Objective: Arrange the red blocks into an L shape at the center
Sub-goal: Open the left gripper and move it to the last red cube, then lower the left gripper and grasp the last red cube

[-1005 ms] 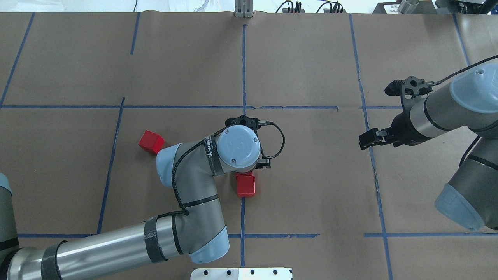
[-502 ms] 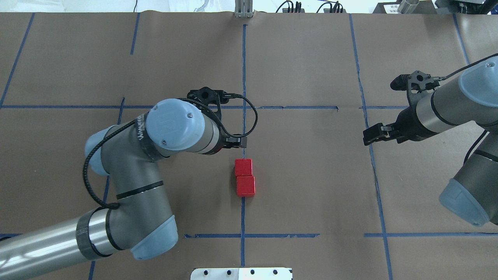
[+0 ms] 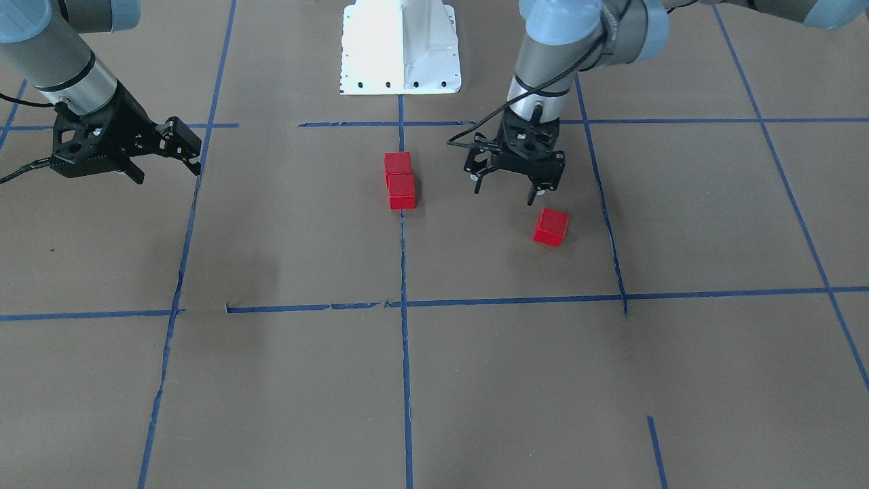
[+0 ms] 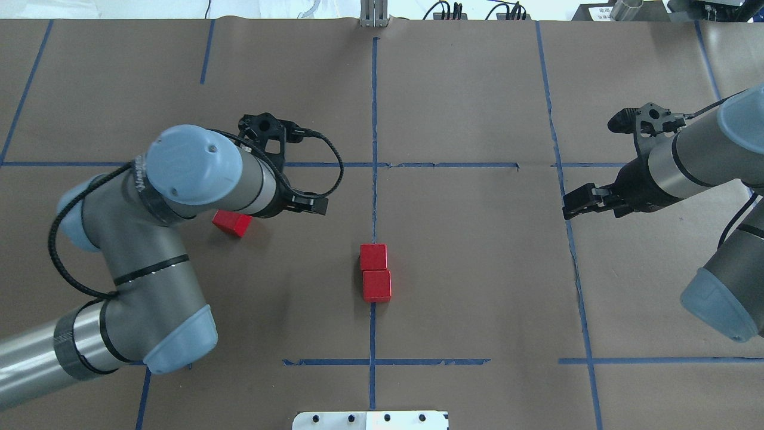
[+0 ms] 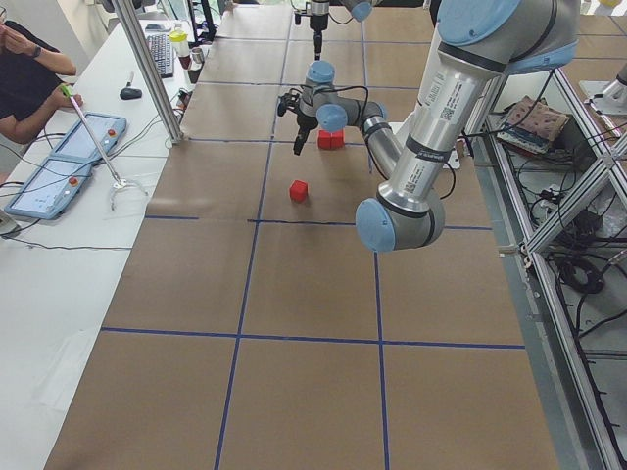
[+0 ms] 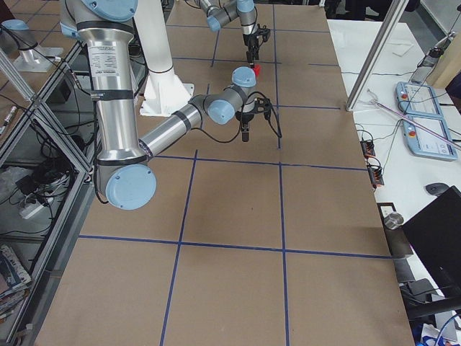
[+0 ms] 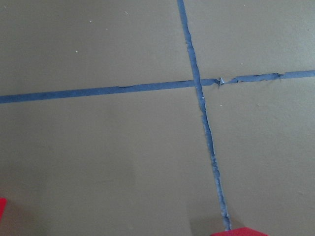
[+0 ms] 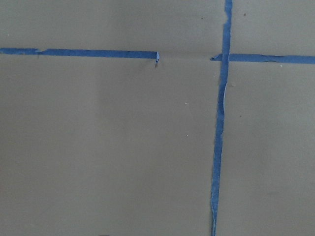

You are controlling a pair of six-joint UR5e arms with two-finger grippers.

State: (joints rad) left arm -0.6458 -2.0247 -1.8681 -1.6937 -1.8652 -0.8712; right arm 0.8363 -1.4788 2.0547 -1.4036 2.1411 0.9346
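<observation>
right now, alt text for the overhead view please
Two red blocks touch end to end on the center tape line. A third block lies apart to the left, partly hidden by the left arm; the left gripper hangs beside it. The right gripper hangs far right.

In your overhead view the left arm (image 4: 197, 173) covers the far edge of the lone red block (image 4: 234, 224), and the white base (image 4: 370, 420) is cut off by the bottom edge. In the left wrist view a red sliver (image 7: 1, 209) at lower left and another red sliver (image 7: 240, 232) at the bottom are cropped too hard to tell which blocks they are. The right gripper (image 4: 572, 204) has its jaws parted, and in the right-side view a red speck (image 6: 256, 70) by the far arm is too small to identify.
</observation>
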